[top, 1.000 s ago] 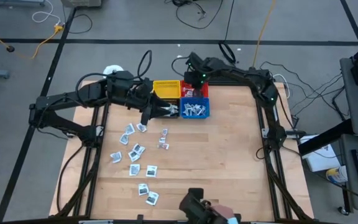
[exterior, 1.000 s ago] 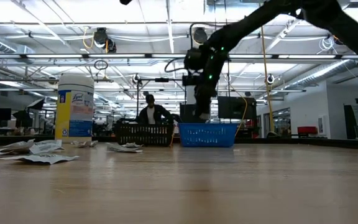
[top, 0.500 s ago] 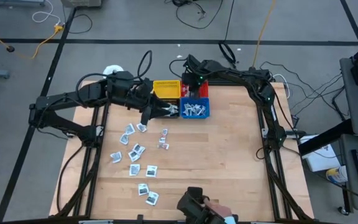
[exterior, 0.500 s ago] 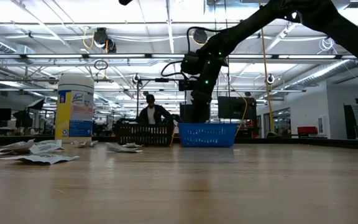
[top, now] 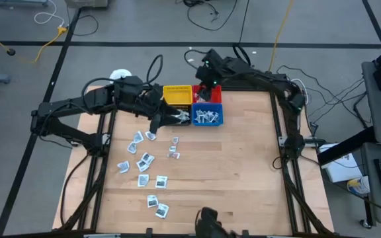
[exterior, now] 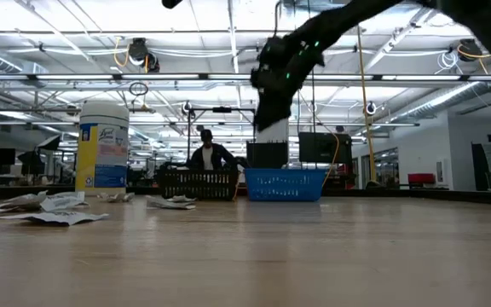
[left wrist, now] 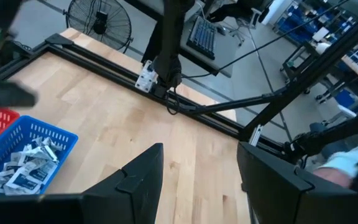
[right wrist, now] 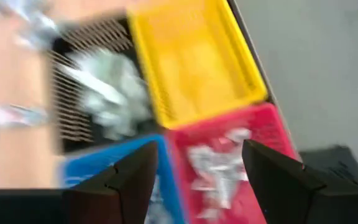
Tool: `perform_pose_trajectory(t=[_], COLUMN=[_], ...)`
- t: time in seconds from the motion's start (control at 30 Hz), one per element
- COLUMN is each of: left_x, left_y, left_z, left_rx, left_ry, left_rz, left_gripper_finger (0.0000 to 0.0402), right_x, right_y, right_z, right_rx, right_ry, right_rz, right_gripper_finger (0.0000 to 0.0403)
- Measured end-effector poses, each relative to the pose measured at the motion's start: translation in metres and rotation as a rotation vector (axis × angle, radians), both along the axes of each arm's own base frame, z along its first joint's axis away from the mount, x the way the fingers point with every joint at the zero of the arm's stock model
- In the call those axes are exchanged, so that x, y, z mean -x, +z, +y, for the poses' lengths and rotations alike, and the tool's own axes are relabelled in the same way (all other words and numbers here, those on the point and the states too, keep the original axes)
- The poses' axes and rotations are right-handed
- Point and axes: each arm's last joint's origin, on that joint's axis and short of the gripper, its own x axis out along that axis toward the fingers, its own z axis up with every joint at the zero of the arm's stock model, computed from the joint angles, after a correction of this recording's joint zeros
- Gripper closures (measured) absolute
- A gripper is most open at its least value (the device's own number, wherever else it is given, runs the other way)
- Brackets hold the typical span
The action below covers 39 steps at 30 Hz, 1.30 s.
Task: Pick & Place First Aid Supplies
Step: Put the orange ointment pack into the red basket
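Right wrist view: the right gripper [right wrist: 194, 180] has just opened and lifted above the red bin [right wrist: 229, 155], where packets [right wrist: 213, 163] lie, so that drop looks finished. The left gripper [left wrist: 197, 180] stays open beside the blue bin [left wrist: 23, 134]; more packets [top: 144, 162] wait on the table [top: 243, 165].

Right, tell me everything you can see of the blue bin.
The blue bin is a small square basket of what looks like plastic, with slotted, grid-like walls. It stands upright on the wooden table at the far edge, touching the red bin behind it; the black bin sits at its side. White packets are piled loosely inside. The right gripper hangs above the bins, not touching it.
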Motion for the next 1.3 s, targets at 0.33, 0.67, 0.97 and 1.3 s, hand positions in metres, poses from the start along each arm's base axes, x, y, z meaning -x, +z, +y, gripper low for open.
perform_pose_trajectory(t=[0.33, 0.67, 0.97, 1.3], left_x=[0.000, 0.001, 0.008, 0.000], left_y=[-0.001, -0.002, -0.034, -0.064], left_z=[0.000, 0.001, -0.006, -0.023], left_rx=[-0.054, -0.074, -0.106, -0.365], left_ry=[-0.013, 0.021, -0.048, -0.224], left_rz=[0.002, 0.017, 0.341, 0.586], left_gripper_finger=[0.0192, 0.0192, 0.0192, 0.0192], right_x=[0.031, 0.044, 0.055, 0.070], right_y=[0.078, 0.111, 0.126, 0.139], right_z=[0.104, 0.198, 0.226, 0.227], right_rx=[0.122, 0.106, 0.107, 0.116], right_ry=[0.103, 0.156, 0.229, 0.227], right_rz=[-0.530, -0.760, -0.810, -0.856], right_gripper_finger=[0.0174, 0.0174, 0.0174, 0.0174])
